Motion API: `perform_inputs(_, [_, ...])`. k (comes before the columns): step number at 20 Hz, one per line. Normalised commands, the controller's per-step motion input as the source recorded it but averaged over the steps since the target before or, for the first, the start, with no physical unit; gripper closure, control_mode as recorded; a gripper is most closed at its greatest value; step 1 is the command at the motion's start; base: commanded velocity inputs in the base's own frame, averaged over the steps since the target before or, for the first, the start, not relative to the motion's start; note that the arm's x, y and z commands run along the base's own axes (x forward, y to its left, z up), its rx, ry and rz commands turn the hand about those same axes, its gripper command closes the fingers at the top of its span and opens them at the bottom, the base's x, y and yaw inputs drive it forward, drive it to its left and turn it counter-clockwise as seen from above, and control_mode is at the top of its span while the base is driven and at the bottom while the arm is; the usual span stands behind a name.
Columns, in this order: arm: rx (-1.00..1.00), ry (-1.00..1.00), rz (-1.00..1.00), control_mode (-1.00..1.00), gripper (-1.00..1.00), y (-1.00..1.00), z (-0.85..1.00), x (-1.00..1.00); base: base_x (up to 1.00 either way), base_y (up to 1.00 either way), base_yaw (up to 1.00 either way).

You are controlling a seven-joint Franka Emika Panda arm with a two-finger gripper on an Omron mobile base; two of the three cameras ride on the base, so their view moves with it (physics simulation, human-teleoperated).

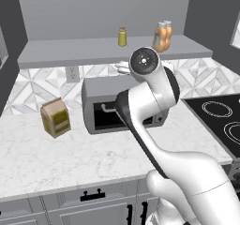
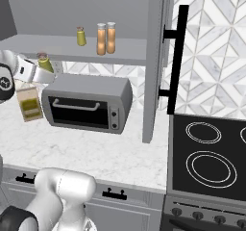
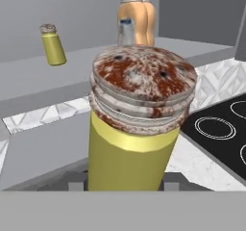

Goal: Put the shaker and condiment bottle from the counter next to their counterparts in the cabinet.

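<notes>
Gripping the shaker (image 3: 137,129) low on its yellow-green body, the gripper (image 2: 38,71) is narrowed onto it, and the shaker is carried upright above the toaster oven (image 2: 86,102), below the level of the cabinet (image 1: 93,48) shelf. By judgement, the load should be raised clear of the shelf edge before being moved forward, and kept upright throughout. Farther back on the shelf, the twin shaker (image 3: 53,44) is seen standing alone; the spot just beside it is the aim. Beyond, to one side, two orange bottles (image 3: 137,16) are standing together, touching.
</notes>
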Motion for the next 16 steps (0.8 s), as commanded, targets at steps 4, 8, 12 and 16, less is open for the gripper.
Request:
perform_inputs(4, [0.00,-0.11,0.00,-1.00,1.00,0.00,0.17,0.54,0.00,0.00,0.00])
perform_inputs(8, [0.00,-0.09,0.00,-1.00,1.00,0.00,0.14,0.54,0.00,0.00,0.00])
perform_inputs(12, [0.00,-0.09,0.00,-1.00,1.00,0.00,0.18,0.47,0.00,0.00,0.00])
perform_inputs(16, [0.00,-0.06,0.00,-1.00,1.00,0.00,0.10,0.52,0.00,0.00,0.00])
